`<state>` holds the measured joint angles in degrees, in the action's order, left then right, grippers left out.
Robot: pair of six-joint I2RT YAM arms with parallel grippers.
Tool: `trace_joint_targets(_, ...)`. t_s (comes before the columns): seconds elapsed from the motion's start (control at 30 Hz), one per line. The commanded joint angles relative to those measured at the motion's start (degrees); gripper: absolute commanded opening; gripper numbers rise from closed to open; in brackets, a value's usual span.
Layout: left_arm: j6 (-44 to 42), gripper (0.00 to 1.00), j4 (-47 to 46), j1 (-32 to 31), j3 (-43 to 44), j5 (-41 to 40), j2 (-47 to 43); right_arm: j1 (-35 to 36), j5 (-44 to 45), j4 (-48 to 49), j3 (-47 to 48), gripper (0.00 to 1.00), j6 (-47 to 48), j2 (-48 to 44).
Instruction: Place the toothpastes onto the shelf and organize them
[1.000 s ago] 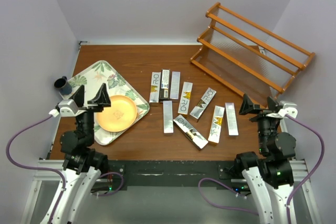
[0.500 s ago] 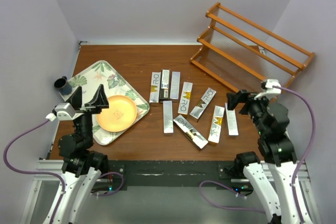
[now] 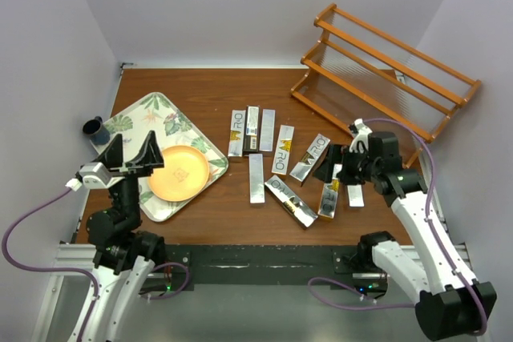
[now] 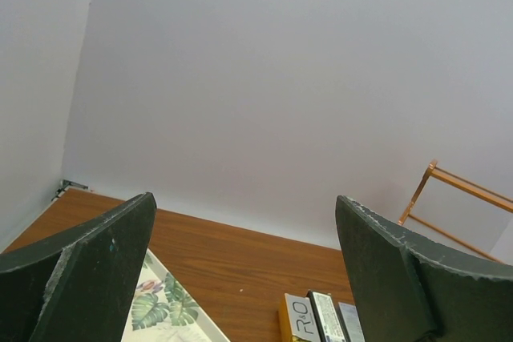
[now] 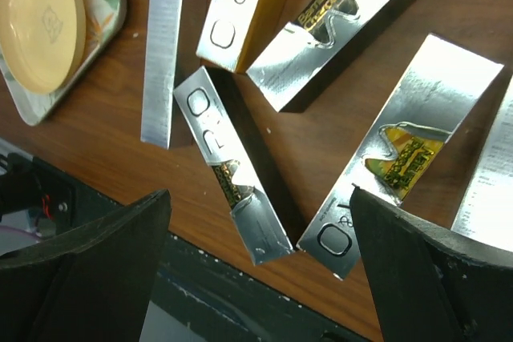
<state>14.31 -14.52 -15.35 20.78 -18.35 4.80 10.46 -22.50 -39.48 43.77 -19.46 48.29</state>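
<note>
Brown wooden tabletop (image 3: 184, 86), pale walls. The toothpaste cartons (image 3: 256, 178) lie flat and scattered mid-table, none on the shelf (image 3: 401, 46) in the far right corner. The right gripper (image 3: 331, 167) hangs wide open over the right-hand cluster. The gold-patched carton (image 3: 329, 191) lies just below it, long axis roughly near-to-far and slanted across the finger line in the wrist view — I judge a wrist turn is needed before closing. The left gripper (image 3: 135, 150), also wide open, sits over the leaf-patterned tray (image 3: 128, 114), well apart from the cartons.

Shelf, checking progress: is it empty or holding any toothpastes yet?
Empty. The shelf holds nothing; all visible toothpastes lie on the table.
</note>
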Motion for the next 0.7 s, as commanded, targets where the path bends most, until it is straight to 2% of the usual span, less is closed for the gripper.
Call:
trace_joint_targets(0.0, 0.64, 1.0, -0.77, -0.29, 1.64, -1.16, -0.67, 8.04, -0.27, 2.3, -1.67, 0.99, -2.42, 2.59)
trace_joint_targets(0.1, 0.64, 1.0, -0.68, -0.29, 1.55, -1.34, -0.49, 15.52, 2.37, 5.11, -2.81, 0.99, -4.0, 7.51)
trace_joint_targets(0.27, 0.64, 1.0, -0.59, -0.29, 1.46, -1.51, -0.23, 25.29, 15.9, 6.26, -3.08, 0.99, -4.71, 13.04)
trace_joint_targets(0.5, 0.72, 1.0, -0.77, -0.29, 1.46, -1.16, 0.21, 33.48, 24.24, 6.53, -2.9, 0.99, -4.97, 17.62)
trace_joint_targets(0.67, 0.72, 1.0, -1.03, -0.29, 1.29, -0.99, 0.65, 37.6, 24.26, 6.44, -4.13, 0.98, -5.76, 18.94)
